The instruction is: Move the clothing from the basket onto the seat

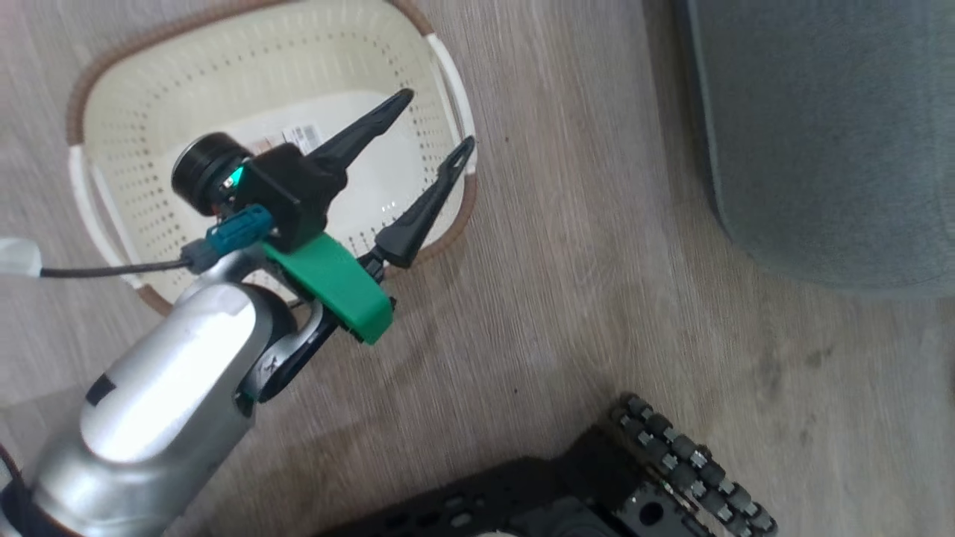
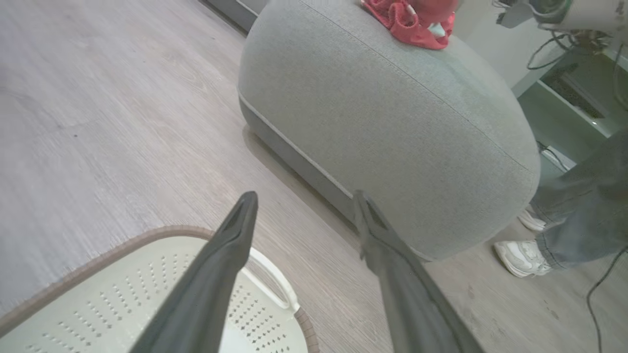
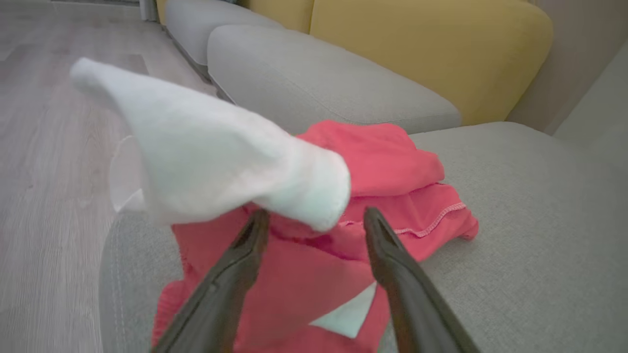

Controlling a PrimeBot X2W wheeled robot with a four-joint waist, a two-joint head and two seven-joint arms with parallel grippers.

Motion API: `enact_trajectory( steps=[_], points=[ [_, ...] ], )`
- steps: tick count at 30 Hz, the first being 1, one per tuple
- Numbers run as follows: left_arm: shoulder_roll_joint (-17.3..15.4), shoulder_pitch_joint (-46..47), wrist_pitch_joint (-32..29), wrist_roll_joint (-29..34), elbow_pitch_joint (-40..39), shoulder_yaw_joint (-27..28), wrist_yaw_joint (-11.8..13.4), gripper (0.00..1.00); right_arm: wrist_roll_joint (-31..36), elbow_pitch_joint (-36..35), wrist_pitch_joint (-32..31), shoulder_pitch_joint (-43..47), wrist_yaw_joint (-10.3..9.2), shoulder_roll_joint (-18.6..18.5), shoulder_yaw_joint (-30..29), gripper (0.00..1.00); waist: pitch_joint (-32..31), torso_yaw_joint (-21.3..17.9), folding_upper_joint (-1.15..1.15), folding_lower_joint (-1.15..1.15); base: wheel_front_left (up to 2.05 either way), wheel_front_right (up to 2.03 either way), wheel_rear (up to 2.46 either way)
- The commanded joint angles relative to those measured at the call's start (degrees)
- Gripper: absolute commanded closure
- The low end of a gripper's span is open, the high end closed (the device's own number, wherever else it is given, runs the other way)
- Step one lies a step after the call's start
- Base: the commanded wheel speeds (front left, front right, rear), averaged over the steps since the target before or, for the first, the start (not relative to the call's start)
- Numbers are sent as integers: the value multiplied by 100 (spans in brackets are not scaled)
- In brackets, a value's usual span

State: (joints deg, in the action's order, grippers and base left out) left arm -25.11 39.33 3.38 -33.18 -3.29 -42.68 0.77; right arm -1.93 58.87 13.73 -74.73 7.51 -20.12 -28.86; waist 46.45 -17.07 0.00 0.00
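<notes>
The basket (image 1: 186, 74), cream with a brown rim, stands on the floor at the upper left of the head view, with a paper label (image 1: 298, 136) on its floor and no garment in it. My left gripper (image 1: 438, 119) hangs open over its right side, its fingers empty; the left wrist view has the same gripper (image 2: 305, 196) above the basket (image 2: 122, 304) rim. The red and white clothing (image 3: 382, 162) lies crumpled on the grey seat (image 3: 515, 220), a white part sticking up. My right gripper (image 3: 315, 215) is open just over it. The clothing (image 2: 412, 24) tops the seat (image 2: 392, 122).
A person's legs and white shoes (image 2: 522, 257) stand beside the seat's corner. My wheeled base (image 1: 671, 462) is at the bottom of the head view. Wood floor (image 1: 597, 261) separates basket and seat (image 1: 821, 134). A yellow backrest (image 3: 427, 49) rises behind the cushions.
</notes>
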Motion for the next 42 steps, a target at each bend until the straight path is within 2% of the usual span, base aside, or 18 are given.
enact_trajectory(
  steps=[1,6,11,12,14,18,22,27,31,36,42],
  points=[
    [-51,-147,163,-9,-39,172,44,0,120,-201,75,324,-2,-93,267,0,-368,53,0,0,0,0,0],
    [77,-532,647,-191,521,263,99,0,279,-614,119,1181,-2,-35,1307,0,-1311,212,0,0,0,0,0],
    [290,-1007,1018,-559,1217,544,131,0,-118,-1694,125,2430,-2,94,2111,0,-2338,591,0,0,0,0,0],
    [290,-1007,1018,-559,1217,544,131,0,-118,-1694,125,2430,-2,94,2111,0,-2338,591,0,0,0,0,0],
    [302,-1192,1097,-517,1556,635,159,0,-326,-2179,125,3040,-2,211,2419,0,-2729,770,0,0,0,0,0],
    [482,-1618,1155,-622,2083,1046,171,0,-649,-2866,126,4330,-2,343,3105,0,-3350,1204,0,0,0,0,0],
    [644,-2063,1159,-434,2246,1782,155,0,-836,-3385,126,5313,-2,552,3463,0,-3712,1601,0,0,0,0,0],
    [827,-2470,1161,-11,2462,2523,27,0,-636,-3828,126,6062,-2,860,3524,0,-3973,2026,0,0,0,0,0],
    [1081,-2700,1161,310,2520,3086,-98,0,-420,-4043,127,6455,-2,1208,3297,0,-4132,2221,0,0,0,0,0],
    [1373,-2930,1161,767,2597,3602,-298,0,-257,-4014,127,6903,-2,1544,3079,0,-4451,2300,0,0,0,0,0],
    [1638,-3047,1161,1191,2569,4051,-492,0,-162,-4039,127,7142,-2,1699,2966,0,-4536,2146,0,0,0,0,0]
  ],
)
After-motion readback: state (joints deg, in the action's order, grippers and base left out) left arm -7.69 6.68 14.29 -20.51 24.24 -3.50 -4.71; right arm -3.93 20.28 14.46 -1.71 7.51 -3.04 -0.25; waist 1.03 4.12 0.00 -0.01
